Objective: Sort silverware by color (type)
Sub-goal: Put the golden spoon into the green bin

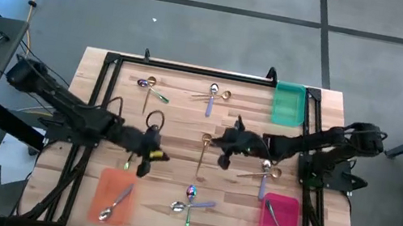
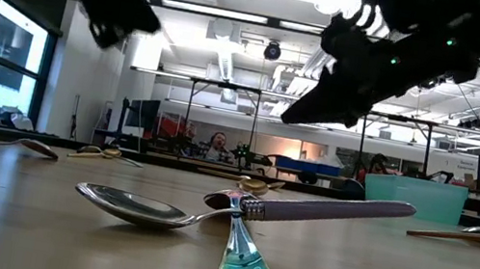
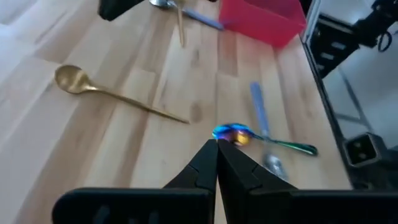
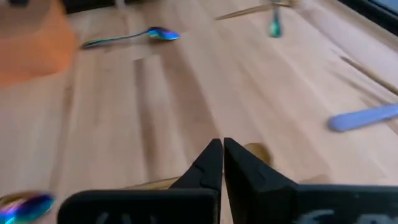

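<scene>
Several spoons lie scattered on the wooden table. A gold spoon (image 1: pixel 203 153) lies mid-table. A rainbow spoon (image 3: pixel 231 132) lies in a cluster (image 1: pixel 191 202) near the front edge. One silver spoon (image 1: pixel 115 201) lies in the orange tray (image 1: pixel 100 186), and another (image 1: pixel 278 224) in the pink tray (image 1: pixel 294 209). My left gripper (image 3: pixel 216 149) is shut and empty, raised above the table left of centre (image 1: pixel 145 168). My right gripper (image 4: pixel 222 149) is shut and empty too, hovering mid-table (image 1: pixel 224 160) beside the gold spoon's bowl (image 4: pixel 256 150).
A green tray (image 1: pixel 287 104) stands at the far right. Spoon pairs lie at the far left (image 1: pixel 148 86), far middle (image 1: pixel 215 95) and right of centre (image 1: pixel 267 173). A black frame rail (image 1: pixel 192 69) borders the table.
</scene>
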`<state>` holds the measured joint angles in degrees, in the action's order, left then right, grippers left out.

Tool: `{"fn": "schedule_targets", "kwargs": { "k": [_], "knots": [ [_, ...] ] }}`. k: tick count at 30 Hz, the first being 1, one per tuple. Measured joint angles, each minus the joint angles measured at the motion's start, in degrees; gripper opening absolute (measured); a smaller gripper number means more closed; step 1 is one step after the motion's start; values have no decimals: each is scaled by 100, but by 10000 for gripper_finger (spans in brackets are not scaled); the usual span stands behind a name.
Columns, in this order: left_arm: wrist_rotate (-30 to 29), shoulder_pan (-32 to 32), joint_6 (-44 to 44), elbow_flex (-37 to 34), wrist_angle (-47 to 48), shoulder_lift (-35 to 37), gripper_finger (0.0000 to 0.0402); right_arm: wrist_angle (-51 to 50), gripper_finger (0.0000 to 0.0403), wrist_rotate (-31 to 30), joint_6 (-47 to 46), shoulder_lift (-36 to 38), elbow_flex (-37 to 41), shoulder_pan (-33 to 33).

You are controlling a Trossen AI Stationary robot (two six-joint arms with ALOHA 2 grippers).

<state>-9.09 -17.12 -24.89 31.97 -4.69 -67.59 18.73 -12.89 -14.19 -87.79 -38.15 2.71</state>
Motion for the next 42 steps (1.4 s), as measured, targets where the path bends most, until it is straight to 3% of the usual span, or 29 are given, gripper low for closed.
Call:
{"fn": "schedule_targets", "kwargs": {
  "k": [5,10,17,22,30,42],
  "knots": [
    [371,841,488,-700,-1007,-54,0,-353,1,624,-186,2,-42,-472],
    [602,1448,615,-1245,-1707,-54,0,-2434,32,912,-287,2,-657,-545],
    [1153,2008,766,-1823,-2588,-55,0,-5008,123,1081,-538,4,-1525,-119],
    [1368,2163,1137,-1911,-2597,-55,0,-6149,158,1276,-950,7,-1654,445],
    [1369,2168,1507,-1909,-2619,-52,0,-6492,149,1597,-1433,9,-1245,936],
    [1366,2168,1470,-1909,-2623,-52,0,-6270,106,1510,-1300,39,-288,890]
  ]
}}
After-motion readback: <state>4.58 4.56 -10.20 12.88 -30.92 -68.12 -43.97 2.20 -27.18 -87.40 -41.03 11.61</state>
